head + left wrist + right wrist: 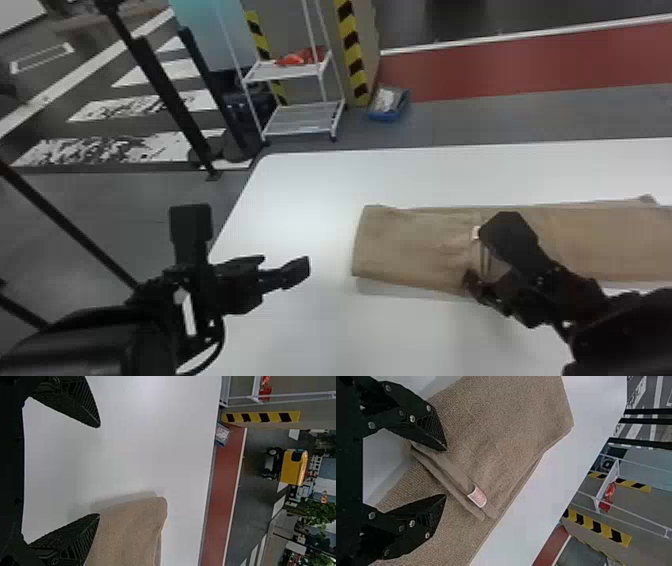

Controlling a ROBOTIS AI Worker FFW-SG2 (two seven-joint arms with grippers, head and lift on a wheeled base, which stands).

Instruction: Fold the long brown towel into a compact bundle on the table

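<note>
Left gripper (99, 470) and right gripper (445, 472) are both open, brown towel (410, 245) lies partly folded on the table (300, 200), looks soft and floppy, so I'd pinch all layers by the tag (477, 496).

Black arms (95, 345), looped cable (221, 334), silver screws (412, 418) (round-headed)

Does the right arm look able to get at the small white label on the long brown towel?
Probably yes: the label lies uncovered just beyond the open black right gripper, with nothing visible between.
</note>
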